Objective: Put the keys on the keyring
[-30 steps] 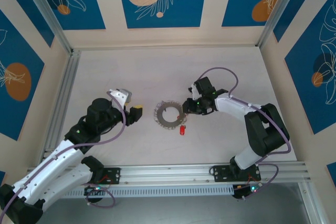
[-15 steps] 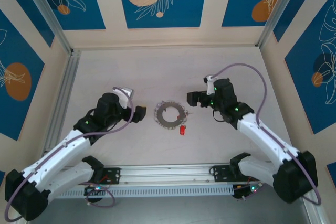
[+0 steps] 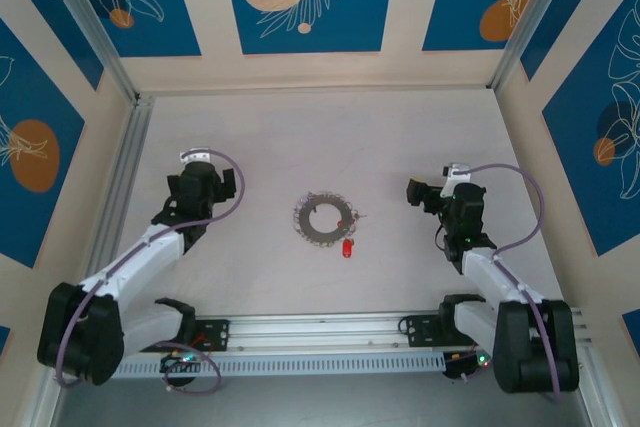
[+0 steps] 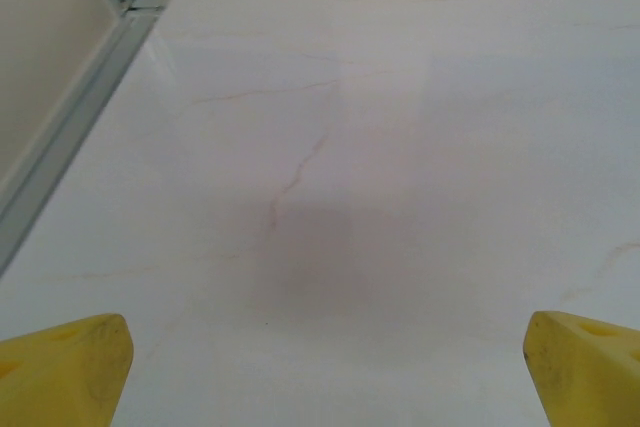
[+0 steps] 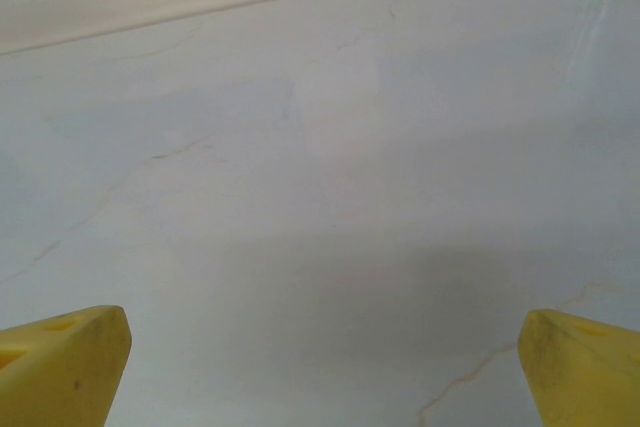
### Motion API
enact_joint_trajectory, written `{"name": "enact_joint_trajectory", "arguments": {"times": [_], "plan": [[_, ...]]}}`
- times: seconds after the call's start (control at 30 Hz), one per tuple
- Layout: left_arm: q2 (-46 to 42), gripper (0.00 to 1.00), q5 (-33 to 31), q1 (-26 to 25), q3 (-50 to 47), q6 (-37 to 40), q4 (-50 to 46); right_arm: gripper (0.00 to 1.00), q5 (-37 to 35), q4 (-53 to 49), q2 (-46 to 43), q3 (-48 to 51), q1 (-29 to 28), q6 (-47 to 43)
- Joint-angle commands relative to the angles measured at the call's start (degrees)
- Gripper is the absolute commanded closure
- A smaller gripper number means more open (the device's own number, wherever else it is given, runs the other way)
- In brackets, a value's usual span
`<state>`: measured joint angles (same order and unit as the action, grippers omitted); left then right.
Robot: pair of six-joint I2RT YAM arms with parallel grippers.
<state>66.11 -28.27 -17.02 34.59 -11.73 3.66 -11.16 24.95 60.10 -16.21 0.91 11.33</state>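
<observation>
**Item count**
- Keyring (image 3: 322, 219): one. It lies flat at the centre of the table (image 3: 420, 127), a grey ring fringed with small silvery keys.
- Red-headed key (image 3: 347, 246): one. It lies loose on the table just beside the keyring, on the side toward the near edge and slightly right. Whether it touches the fringe cannot be told.
- Grippers: two.

**End effector state**
- Left gripper (image 3: 207, 177): jaws spread wide, nothing held. It stands between the keyring and the left edge, well apart from the ring.
- Right gripper (image 3: 437, 190): jaws spread wide, nothing held. It stands between the keyring and the right edge, well apart from the ring and the key.

**View comparison**
- The top view supplies the location of the keyring, the key and both arms.
- The left wrist view supplies the yellow fingertips (image 4: 65, 372) at the two lower corners of the frame, bare veined table between them, and the aluminium rail (image 4: 90, 97) along the table's left edge, running to the far left corner.
- The right wrist view supplies its own yellow fingertips (image 5: 65, 367), equally far apart, over bare table reaching to the far edge.
</observation>
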Motion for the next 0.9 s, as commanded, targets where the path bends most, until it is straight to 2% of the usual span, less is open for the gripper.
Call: {"name": "enact_joint_trajectory", "arguments": {"times": [0.0,0.07,0.13,0.2,0.27,0.33,0.4,0.47,0.5,0.6,0.67,0.7,0.73,0.87], "plan": [[6.23,0.0,-3.15,3.58,-0.66,3.91,8.32,0.01,6.04,16.1,6.2,0.79,2.45,0.22],[8.77,0.0,-3.34,5.33,0.54,4.03,8.87,0.01,6.83,22.11,9.46,1.48,1.28,-2.22],[10.57,0.0,-3.25,5.77,-1.65,6.96,17.02,0.01,5.12,23.87,12.78,0.83,0.49,-2.94],[12.56,0.0,-4.31,6.18,-2.77,8.92,21.04,0.01,4.81,24.84,14.98,0.65,0.5,-2.65],[14.32,0.0,-3.93,6.35,-6.93,12.0,31.23,0.01,3.65,25.67,16.55,0.29,0.56,-2.33],[15.96,0.0,-3.2,7.02,-9.35,11.84,37.58,0.01,3.51,26.29,19.04,-0.76,0.91,-1.98],[17.97,0.0,1.29,7.87,-9.13,12.24,38.65,0.01,3.43,27.99,22.88,-1.76,0.86,-1.93],[21.37,0.0,6.42,8.86,-9.8,13.61,43.59,0.01,3.16,25.51,25.1,-4.15,0.34,-2.45],[21.0,0.0,8.82,9.27,-8.9,13.12,40.53,0.01,3.16,23.61,25.89,-5.69,0.37,-2.35],[20.95,0.0,16.87,12.18,-10.51,12.01,42.95,0.01,2.19,23.55,26.8,-6.22,-0.24,-2.81],[23.55,0.0,21.04,12.71,-12.93,13.69,50.12,0.01,1.8,22.95,26.81,-6.49,-0.35,-2.87],[24.21,0.0,21.08,12.45,-13.49,14.16,52.04,0.01,1.71,23.05,26.83,-6.47,-0.38,-2.89],[22.71,0.0,21.38,12.54,-12.65,13.51,47.31,0.01,1.68,22.79,26.83,-6.54,-0.43,-2.94],[23.46,0.0,21.42,12.67,-13.16,13.67,50.02,0.01,-0.18,22.35,27.11,-7.02,-2.16,-4.62]]}}
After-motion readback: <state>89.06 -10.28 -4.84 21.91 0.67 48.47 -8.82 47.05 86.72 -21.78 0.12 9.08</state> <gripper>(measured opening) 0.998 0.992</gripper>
